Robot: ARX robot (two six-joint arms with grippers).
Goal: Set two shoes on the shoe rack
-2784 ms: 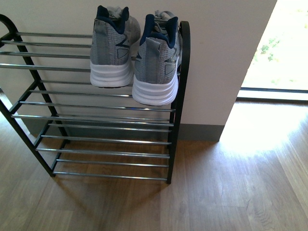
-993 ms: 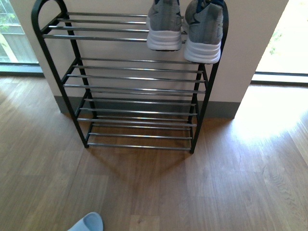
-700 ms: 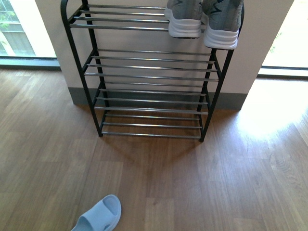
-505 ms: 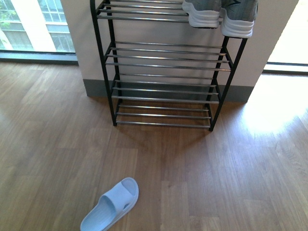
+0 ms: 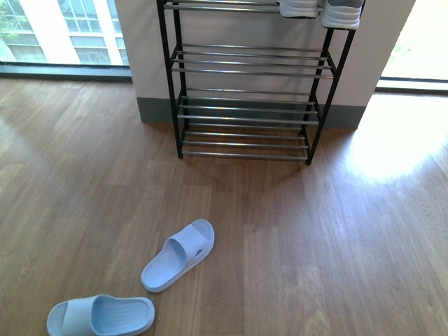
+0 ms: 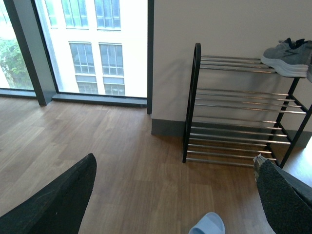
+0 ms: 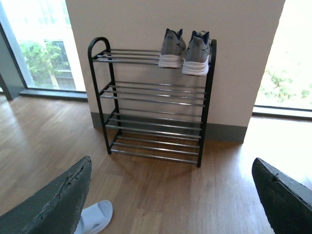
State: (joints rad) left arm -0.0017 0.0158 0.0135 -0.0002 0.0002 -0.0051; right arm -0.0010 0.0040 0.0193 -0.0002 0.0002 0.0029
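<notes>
Both grippers hung well short of the rack, empty. The left gripper had its fingers spread wide, and the right gripper was spread the same way. Two pale blue slippers lay on the wood floor in front of the rack, the near slipper well out from the rack's left side and the far slipper closer but apart from it. The rack stood against a white wall between windows. On its top tier, at the right end, the left shoe and right shoe stood side by side, heels outward, the right shoe just beside the rack's side frame.
</notes>
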